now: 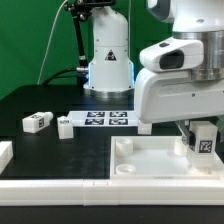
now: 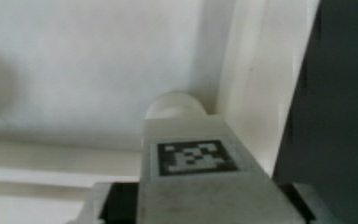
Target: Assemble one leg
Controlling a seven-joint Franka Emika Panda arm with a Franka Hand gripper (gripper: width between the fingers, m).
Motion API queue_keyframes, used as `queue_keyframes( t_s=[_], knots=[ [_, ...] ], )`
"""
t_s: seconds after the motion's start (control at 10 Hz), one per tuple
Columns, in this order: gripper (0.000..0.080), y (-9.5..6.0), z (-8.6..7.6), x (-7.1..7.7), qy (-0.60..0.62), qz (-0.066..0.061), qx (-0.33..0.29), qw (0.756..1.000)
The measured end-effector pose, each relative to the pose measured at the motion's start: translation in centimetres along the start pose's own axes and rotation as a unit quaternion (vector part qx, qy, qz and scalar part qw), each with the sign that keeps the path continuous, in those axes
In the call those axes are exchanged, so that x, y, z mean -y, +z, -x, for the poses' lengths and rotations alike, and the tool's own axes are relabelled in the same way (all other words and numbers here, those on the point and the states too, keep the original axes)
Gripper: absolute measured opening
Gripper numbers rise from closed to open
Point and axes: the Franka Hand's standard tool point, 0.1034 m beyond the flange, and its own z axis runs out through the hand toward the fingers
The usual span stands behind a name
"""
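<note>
Fingers point(image 2: 119, 208) pinched narrow on the leg point(image 1: 203, 143), tag face outward. Holds it upright over the corner of the white tray-like piece point(image 1: 150, 165) at the exterior view's right; contact not discernible. Reads as the alignment step before seating. Calls next for centring the leg's end on the corner socket, then a straight descent. Farther out, shows the marker board point(image 1: 105, 120), one loose leg point(image 1: 64, 127) and another loose leg point(image 1: 37, 122) on the dark desk point(image 1: 60, 150).

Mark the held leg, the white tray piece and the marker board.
held leg point(image 1: 203, 143), exterior view, on its tagged face.
white tray piece point(image 1: 155, 165), exterior view, on its bare inner floor.
marker board point(image 1: 106, 119), exterior view, on its middle tag.
</note>
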Motion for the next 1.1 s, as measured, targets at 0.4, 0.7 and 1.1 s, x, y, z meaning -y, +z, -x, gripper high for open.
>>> queue_keyframes(
  t_s=[0.4,0.7,1.1],
  knots=[
    [0.0294,0.0,-0.17,-0.07,0.237,-0.007,-0.006,0.971],
    [0.0294,0.26,-0.35,-0.54,0.432,-0.034,-0.01,0.901],
    [0.0294,0.3,-0.4,-0.24,0.6,-0.052,0.002,0.799]
  ],
)
